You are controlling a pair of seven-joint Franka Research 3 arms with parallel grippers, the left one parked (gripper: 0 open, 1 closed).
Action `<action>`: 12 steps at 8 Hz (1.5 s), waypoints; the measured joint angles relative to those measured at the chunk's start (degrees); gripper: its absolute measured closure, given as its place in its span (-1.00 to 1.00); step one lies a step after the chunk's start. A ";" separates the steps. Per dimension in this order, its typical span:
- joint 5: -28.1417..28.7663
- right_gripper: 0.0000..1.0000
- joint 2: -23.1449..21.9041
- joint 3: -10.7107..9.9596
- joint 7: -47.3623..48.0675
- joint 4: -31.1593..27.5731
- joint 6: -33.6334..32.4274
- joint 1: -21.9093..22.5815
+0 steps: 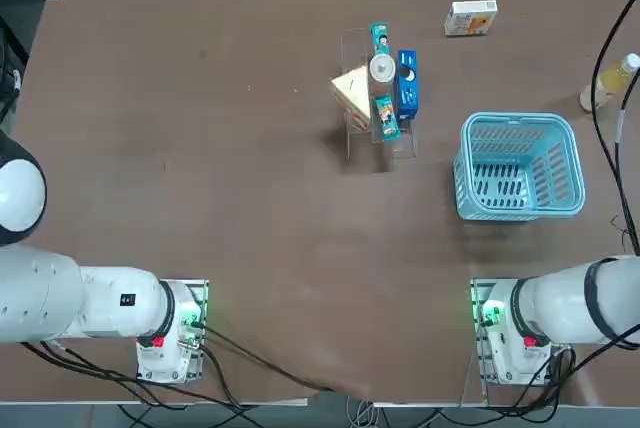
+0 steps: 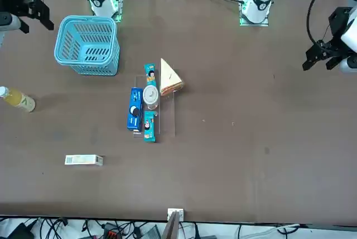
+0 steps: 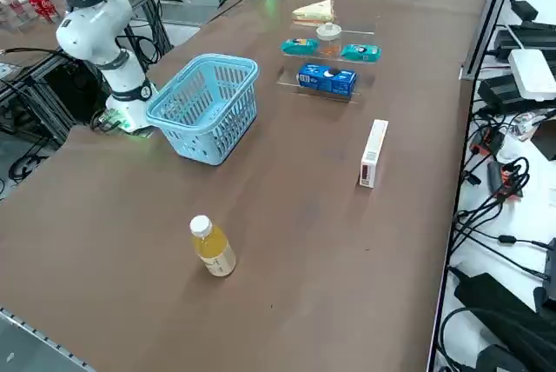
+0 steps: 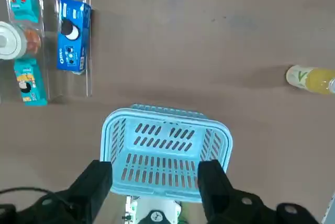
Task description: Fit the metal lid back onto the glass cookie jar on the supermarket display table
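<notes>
The glass cookie jar (image 3: pixel 328 44) stands in a clear acrylic rack near the middle of the dark-brown display table (image 1: pixel 200 198). Brownish contents show through its side (image 4: pixel 31 40). The round silvery-grey metal lid (image 1: pixel 382 68) lies flat over the jar's mouth, also visible as the lid (image 2: pixel 150 94) from across the table. My right gripper (image 4: pixel 154 182) hangs high and open, nothing between its fingers (image 4: pixel 97 182), on the near side of the blue basket and well away from the jar. The same gripper (image 2: pixel 34 9) shows at the table's edge.
A light-blue plastic basket (image 1: pixel 520 166) stands between my right arm and the rack. A blue snack box (image 1: pixel 407 83), two teal packs (image 1: pixel 386 116) and a wedge sandwich (image 1: pixel 352 91) flank the jar. A white box (image 1: pixel 470 18) and a juice bottle (image 1: pixel 612 78) sit far right.
</notes>
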 joint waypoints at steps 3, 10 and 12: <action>0.07 -0.99 3.27 5.59 -0.05 3.54 1.73 -5.97; 1.81 -0.99 6.05 8.31 3.98 4.97 3.53 -10.43; 1.86 -0.99 6.24 8.36 4.81 4.87 4.32 -10.45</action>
